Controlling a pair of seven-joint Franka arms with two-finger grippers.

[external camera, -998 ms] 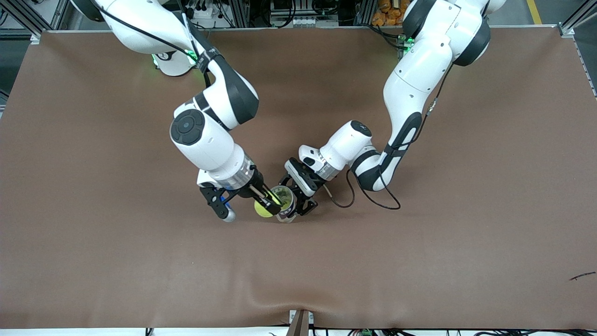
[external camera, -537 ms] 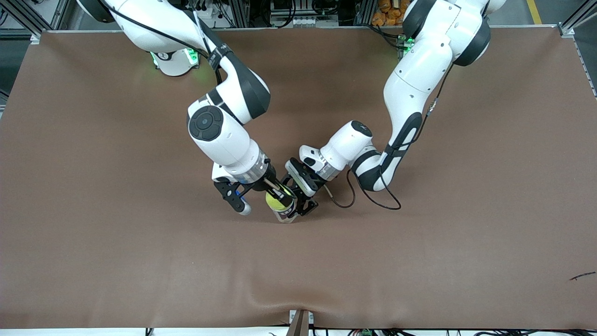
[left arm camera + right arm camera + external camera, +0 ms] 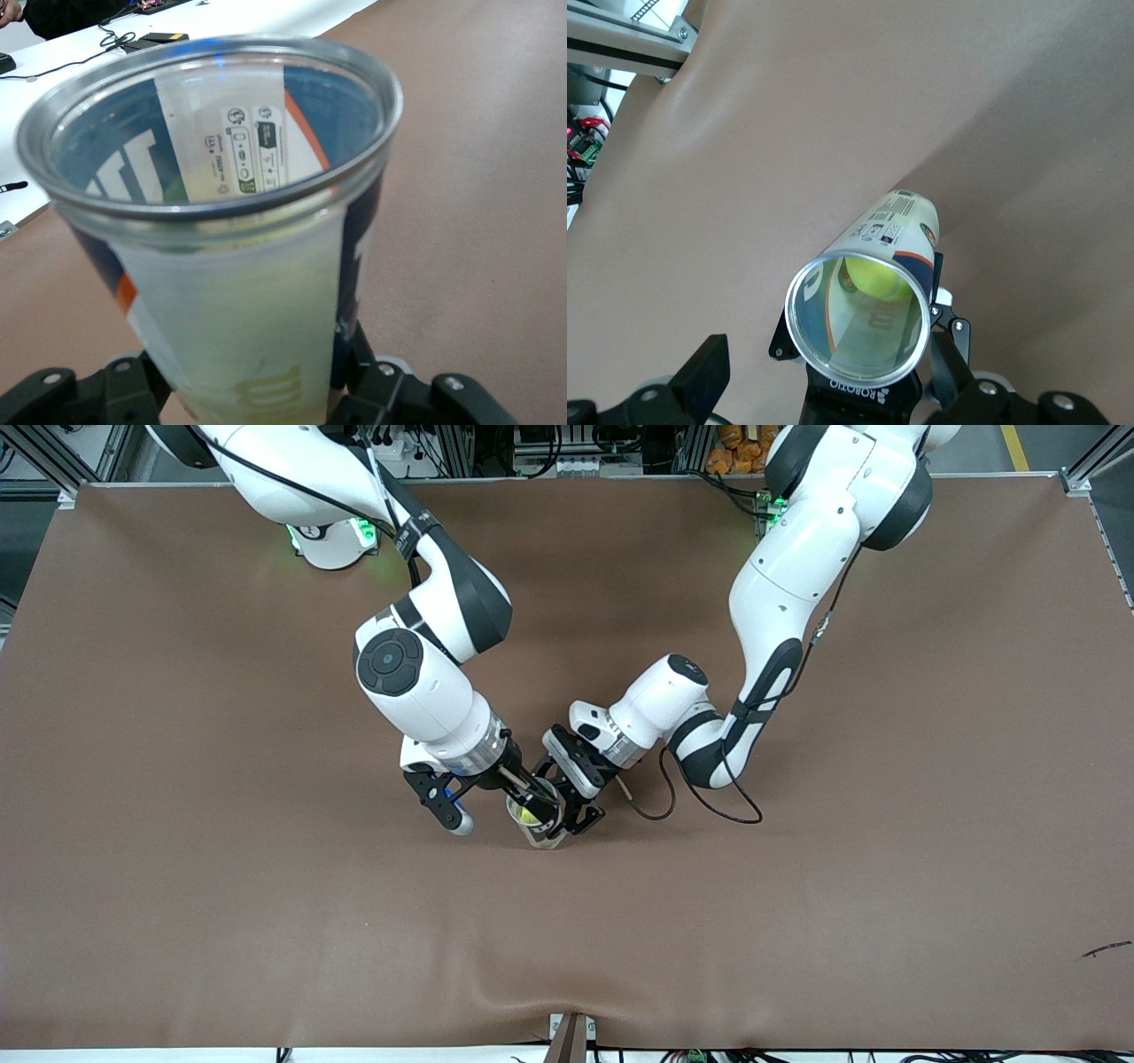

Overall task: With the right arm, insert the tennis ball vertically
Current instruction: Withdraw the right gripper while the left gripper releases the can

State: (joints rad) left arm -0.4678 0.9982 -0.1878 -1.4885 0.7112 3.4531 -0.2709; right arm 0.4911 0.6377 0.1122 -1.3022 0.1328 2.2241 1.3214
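Observation:
A clear tennis ball can point(image 3: 539, 820) with a blue and white label stands upright on the brown table. My left gripper point(image 3: 567, 808) is shut on its lower part, and the left wrist view shows the can point(image 3: 239, 266) filling the space between the jaws of that gripper point(image 3: 257, 394). The yellow-green tennis ball point(image 3: 528, 813) lies inside the can, and shows low in the can point(image 3: 859, 319) as a round yellow-green ball point(image 3: 873, 274) in the right wrist view. My right gripper point(image 3: 496, 804) hangs open over the can's mouth with nothing between its fingers point(image 3: 709, 367).
The brown table cloth point(image 3: 797, 921) stretches all round the can. A black cable point(image 3: 709, 808) loops on the table beside the left arm's wrist. A small dark mark point(image 3: 1106, 950) lies near the front edge at the left arm's end.
My right gripper carried the ball from beside the can to over its mouth, then opened. The ball dropped into the can. The left arm and the can stayed put.

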